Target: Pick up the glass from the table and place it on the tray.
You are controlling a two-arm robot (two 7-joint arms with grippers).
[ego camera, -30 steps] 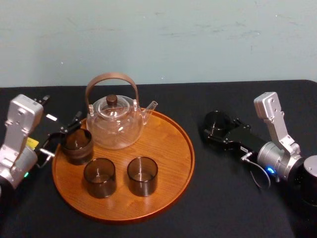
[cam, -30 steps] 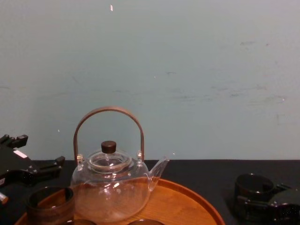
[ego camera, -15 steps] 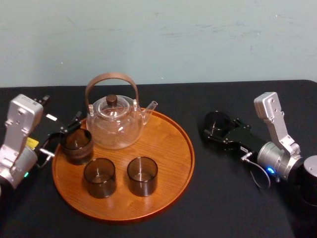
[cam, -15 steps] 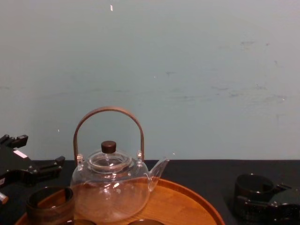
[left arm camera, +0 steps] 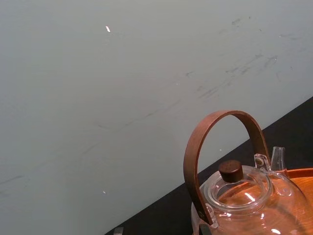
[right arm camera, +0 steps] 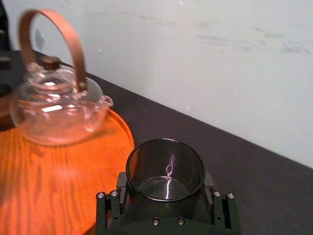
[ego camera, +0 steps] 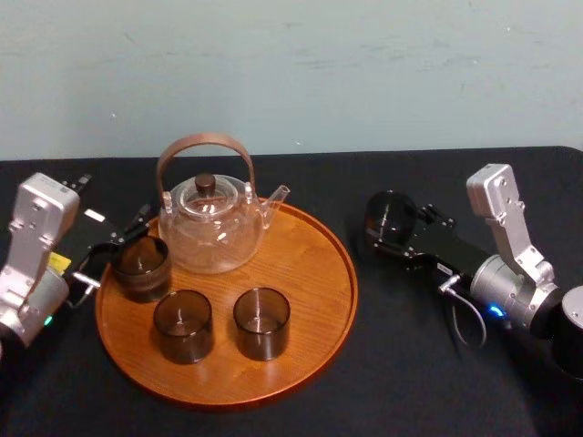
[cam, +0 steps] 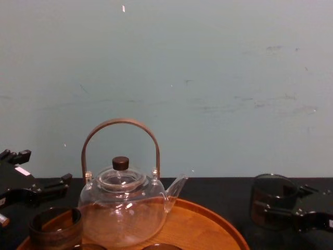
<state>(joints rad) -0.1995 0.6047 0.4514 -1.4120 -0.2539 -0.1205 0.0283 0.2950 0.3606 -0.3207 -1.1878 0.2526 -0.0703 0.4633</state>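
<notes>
A dark smoky glass (ego camera: 390, 216) is held off the black table, just right of the tray, with my right gripper (ego camera: 397, 229) shut on it. In the right wrist view the glass (right arm camera: 165, 169) sits upright between both fingers. From the chest it hangs low on the right (cam: 270, 200). The round orange-brown wooden tray (ego camera: 310, 273) carries a glass teapot (ego camera: 211, 223) with a brown handle and three dark glasses (ego camera: 261, 321). My left gripper (ego camera: 114, 248) rests open at the tray's left edge, beside the leftmost glass (ego camera: 141, 267).
The black table (ego camera: 410, 364) runs back to a pale green wall. Bare wood shows on the right half of the tray (right arm camera: 54, 191), nearest the held glass. The teapot's spout (ego camera: 278, 194) points toward the right arm.
My right gripper has lifted the glass off the table and carried it a little left, toward the tray. The left arm has not moved.
</notes>
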